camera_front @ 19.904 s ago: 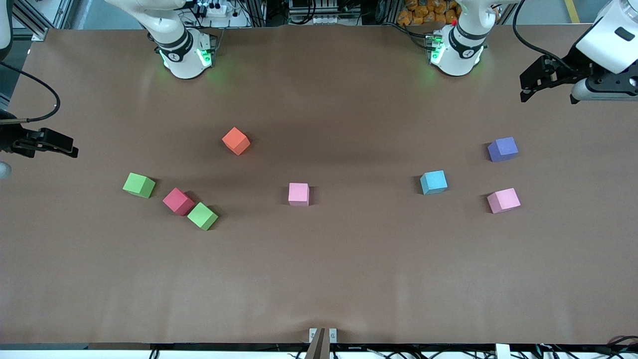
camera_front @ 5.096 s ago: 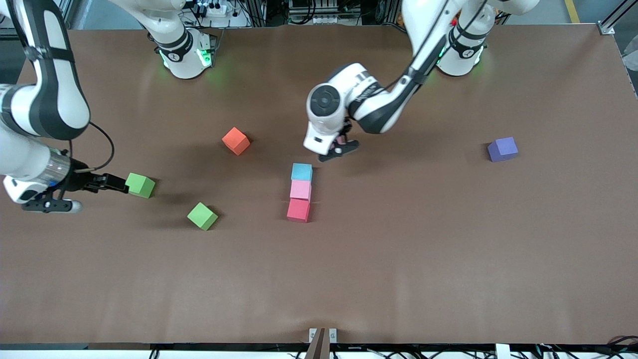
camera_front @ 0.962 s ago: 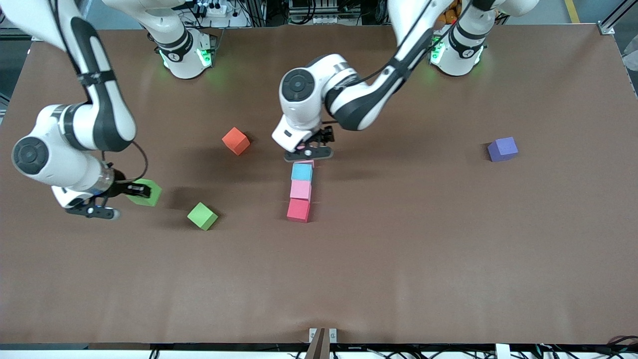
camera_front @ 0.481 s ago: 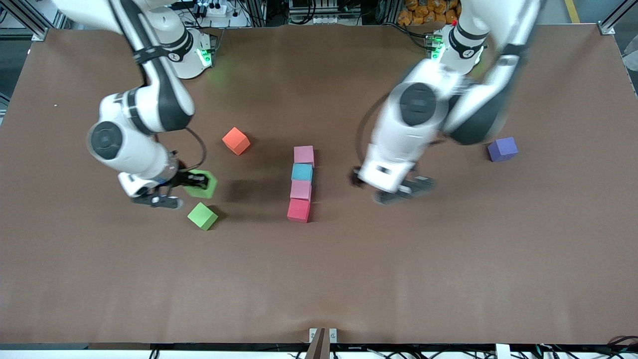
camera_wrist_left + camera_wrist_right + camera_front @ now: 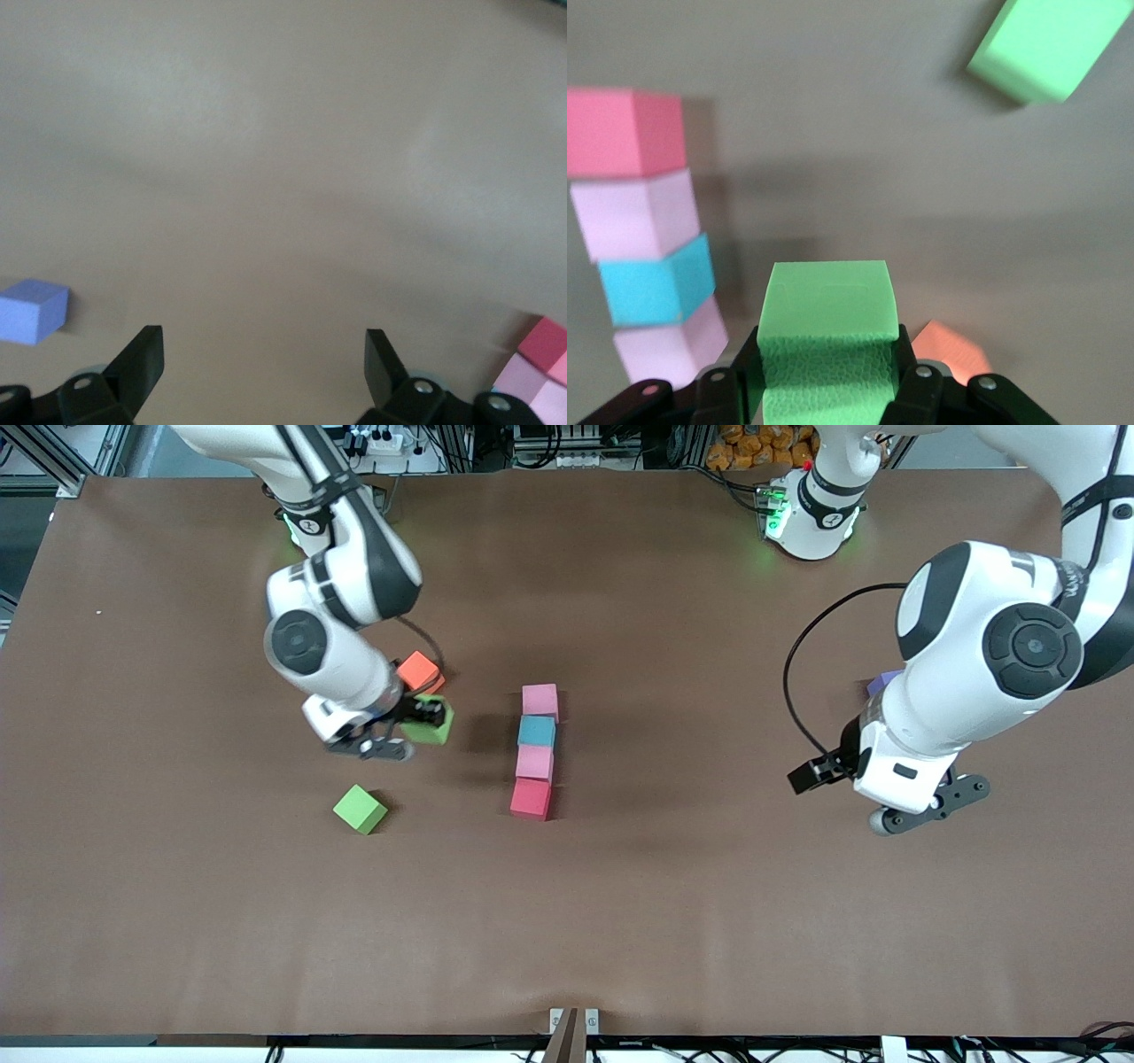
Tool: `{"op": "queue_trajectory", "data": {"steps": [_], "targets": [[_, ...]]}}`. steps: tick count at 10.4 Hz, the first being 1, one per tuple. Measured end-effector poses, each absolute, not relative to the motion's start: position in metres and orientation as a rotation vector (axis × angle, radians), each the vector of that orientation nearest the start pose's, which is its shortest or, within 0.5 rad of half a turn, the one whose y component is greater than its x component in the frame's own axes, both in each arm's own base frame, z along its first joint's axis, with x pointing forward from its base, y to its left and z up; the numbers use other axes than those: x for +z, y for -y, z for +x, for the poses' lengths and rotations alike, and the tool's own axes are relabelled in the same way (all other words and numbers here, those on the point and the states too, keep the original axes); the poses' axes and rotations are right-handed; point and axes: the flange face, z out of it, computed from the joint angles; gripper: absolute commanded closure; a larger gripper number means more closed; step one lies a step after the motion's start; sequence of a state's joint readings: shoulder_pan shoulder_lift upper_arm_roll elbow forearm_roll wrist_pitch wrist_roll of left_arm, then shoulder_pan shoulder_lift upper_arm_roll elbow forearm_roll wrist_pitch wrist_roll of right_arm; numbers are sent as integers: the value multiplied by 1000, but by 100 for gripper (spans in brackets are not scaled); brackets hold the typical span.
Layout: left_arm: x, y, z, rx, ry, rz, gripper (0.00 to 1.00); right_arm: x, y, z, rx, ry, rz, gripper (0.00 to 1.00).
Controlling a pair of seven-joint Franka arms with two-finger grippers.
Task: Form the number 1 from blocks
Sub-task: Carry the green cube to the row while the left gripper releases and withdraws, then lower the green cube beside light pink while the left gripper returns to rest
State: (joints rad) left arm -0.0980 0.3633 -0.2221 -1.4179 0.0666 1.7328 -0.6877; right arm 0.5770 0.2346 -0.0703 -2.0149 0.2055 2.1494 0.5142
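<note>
Four blocks form a line mid-table: light pink (image 5: 540,700), sky blue (image 5: 537,731), light pink (image 5: 534,762) and crimson (image 5: 531,798), nearest the front camera. My right gripper (image 5: 423,722) is shut on a green block (image 5: 436,732), over the table beside the orange block (image 5: 419,670). In the right wrist view the held green block (image 5: 828,301) fills the right gripper (image 5: 828,376). A second green block (image 5: 360,809) lies on the table. My left gripper (image 5: 842,777) hangs open with nothing in it, near the purple block (image 5: 883,683), which the arm mostly hides.
The brown table (image 5: 620,921) has broad bare room toward the front camera. The left wrist view shows the purple block (image 5: 34,310) and a corner of the block line (image 5: 540,359) either side of the open left gripper (image 5: 263,367).
My right arm has carried the green block toward the line of blocks, up beside the orange one. My left arm swung away from the line toward its own end, still open.
</note>
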Motion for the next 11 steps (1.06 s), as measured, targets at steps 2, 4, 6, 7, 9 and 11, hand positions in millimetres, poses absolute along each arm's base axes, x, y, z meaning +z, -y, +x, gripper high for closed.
{"op": "queue_trajectory", "data": {"steps": [2, 4, 6, 7, 9, 11], "targets": [[494, 172, 610, 113, 573, -3040, 0, 327, -348, 455, 283, -156, -3060, 42], [498, 161, 573, 136, 547, -3006, 0, 327, -399, 410, 291, -151, -3070, 42], [507, 151, 541, 149, 496, -2996, 0, 324, -425, 384, 272, -156, -3066, 42], [513, 145, 533, 153, 466, -3006, 0, 316, -432, 376, 258, -165, -3064, 42], [536, 130, 528, 106, 393, -3036, 0, 293, -441, 370, 233, -188, -3059, 42], [568, 108, 530, 34, 324, -3069, 0, 272, -446, 374, 231, -199, -3063, 42]]}}
